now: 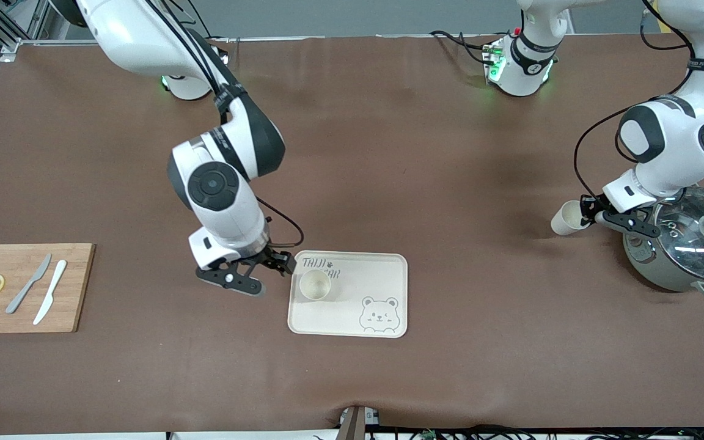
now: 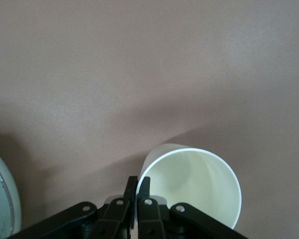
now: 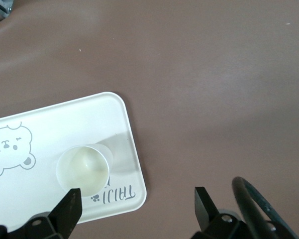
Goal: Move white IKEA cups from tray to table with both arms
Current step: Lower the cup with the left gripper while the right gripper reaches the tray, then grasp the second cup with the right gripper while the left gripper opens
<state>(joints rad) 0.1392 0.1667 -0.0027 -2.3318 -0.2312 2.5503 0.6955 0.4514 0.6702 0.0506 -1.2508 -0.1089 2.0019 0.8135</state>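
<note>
While you can follow both arms in the front view, part of the scene is cut off: the grey lidded pot (image 1: 685,247) runs past the picture's edge, and the left arm's wrist covers part of its rim. The printed word on the bear tray (image 1: 388,269) is partly covered by the cup standing on it, so you cannot read it whole.

Your left gripper (image 1: 593,215) is clamped on the rim of one white cup (image 1: 567,218), with one finger (image 2: 144,188) inside the mouth and the other outside the wall. That cup is held roughly upright just beside the pot, toward the tray; its long axis runs nearer upright than level, its mouth facing up and its base down. It is clear of the table.

Your right gripper (image 1: 266,269) hovers by the tray's edge on the side toward the right arm's end of the table, its fingers (image 3: 69,206) spread wide with nothing between them.

On the tray, the second white cup (image 1: 315,285) stands upright, mouth up, empty, near that same edge. The pot's glass lid (image 1: 700,232) is on.
</note>
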